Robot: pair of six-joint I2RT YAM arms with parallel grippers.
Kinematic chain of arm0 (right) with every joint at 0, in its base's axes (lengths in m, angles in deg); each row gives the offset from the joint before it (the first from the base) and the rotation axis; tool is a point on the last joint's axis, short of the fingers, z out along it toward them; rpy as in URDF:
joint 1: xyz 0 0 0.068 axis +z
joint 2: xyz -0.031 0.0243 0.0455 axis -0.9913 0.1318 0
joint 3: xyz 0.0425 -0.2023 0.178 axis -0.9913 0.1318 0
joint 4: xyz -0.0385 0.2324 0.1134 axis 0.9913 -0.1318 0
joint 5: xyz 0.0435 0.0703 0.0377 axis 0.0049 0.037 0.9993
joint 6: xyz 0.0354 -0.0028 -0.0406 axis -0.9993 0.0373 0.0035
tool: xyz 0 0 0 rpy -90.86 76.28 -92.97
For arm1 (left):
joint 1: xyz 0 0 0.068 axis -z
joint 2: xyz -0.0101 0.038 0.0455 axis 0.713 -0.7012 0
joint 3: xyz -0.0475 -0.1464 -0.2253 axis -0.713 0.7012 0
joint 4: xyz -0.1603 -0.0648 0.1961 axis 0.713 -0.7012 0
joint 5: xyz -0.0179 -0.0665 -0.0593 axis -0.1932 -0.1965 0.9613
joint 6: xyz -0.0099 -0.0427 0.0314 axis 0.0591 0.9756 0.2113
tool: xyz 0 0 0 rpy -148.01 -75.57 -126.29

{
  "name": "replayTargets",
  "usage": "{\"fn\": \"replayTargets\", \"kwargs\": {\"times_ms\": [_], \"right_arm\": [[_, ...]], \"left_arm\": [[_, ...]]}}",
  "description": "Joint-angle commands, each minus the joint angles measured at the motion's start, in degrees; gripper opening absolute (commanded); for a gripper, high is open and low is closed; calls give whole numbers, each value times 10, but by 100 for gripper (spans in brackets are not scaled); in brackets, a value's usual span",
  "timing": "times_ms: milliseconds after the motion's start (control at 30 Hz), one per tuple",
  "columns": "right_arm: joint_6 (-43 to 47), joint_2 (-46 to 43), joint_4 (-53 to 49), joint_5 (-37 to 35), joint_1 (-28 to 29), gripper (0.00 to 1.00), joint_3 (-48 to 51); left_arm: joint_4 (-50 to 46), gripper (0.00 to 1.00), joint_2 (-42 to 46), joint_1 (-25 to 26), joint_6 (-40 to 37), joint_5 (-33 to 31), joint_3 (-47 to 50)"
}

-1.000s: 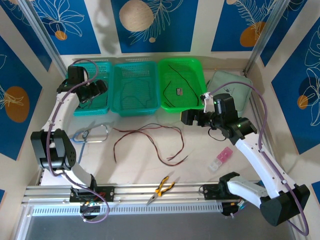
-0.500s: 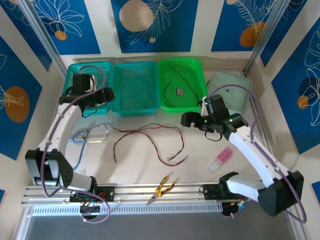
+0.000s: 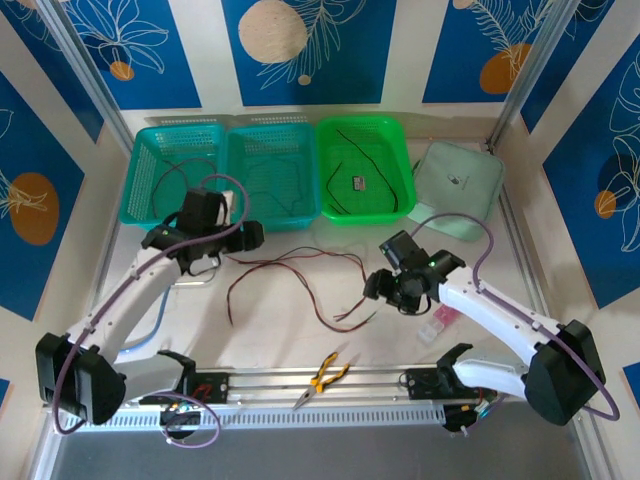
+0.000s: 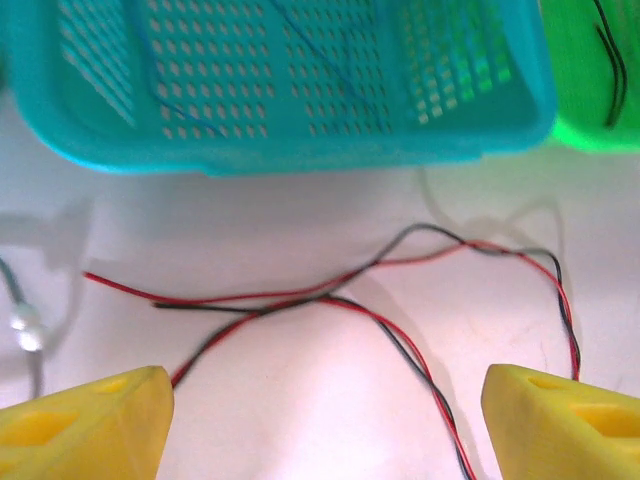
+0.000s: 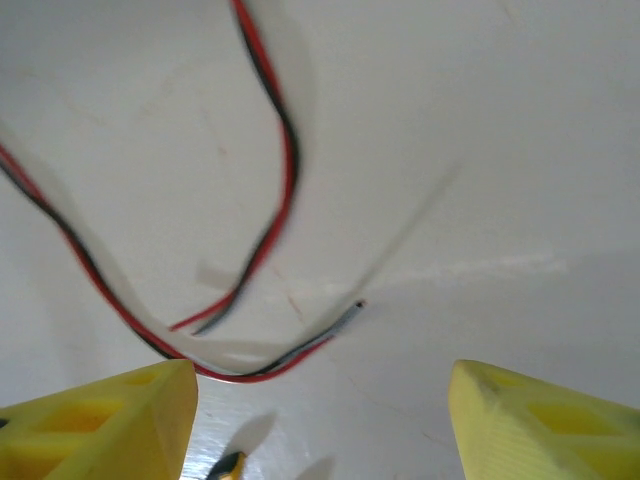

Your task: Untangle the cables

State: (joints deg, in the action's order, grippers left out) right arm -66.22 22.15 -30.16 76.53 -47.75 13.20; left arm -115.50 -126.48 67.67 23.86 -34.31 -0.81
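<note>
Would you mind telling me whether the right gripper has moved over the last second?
Yes. The right gripper has drawn away from the green basket and its front rim, toward the near edge, and now hangs over the loose ends of the cables.

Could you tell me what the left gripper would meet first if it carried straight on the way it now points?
The left gripper would likely meet the crossed red and dark cables on the table ahead of its open fingers; the teal basket stands beyond. Depth is unclear.
</note>
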Motion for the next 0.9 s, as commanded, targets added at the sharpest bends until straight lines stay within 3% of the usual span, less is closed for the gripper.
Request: {"fn": "replayTargets", "kwargs": {"times_ms": [0, 333, 867], "right_arm": [[-48, -12, 30, 25, 6, 65, 45], [-51, -2, 105, 72, 9, 54, 104], [-41, 66, 155, 88, 15, 38, 101]], "left_arm": [[42, 79, 21, 16, 11, 26, 31], [29, 78, 9, 32, 1, 23, 3], [27, 77, 10, 56, 15, 7, 8]]}}
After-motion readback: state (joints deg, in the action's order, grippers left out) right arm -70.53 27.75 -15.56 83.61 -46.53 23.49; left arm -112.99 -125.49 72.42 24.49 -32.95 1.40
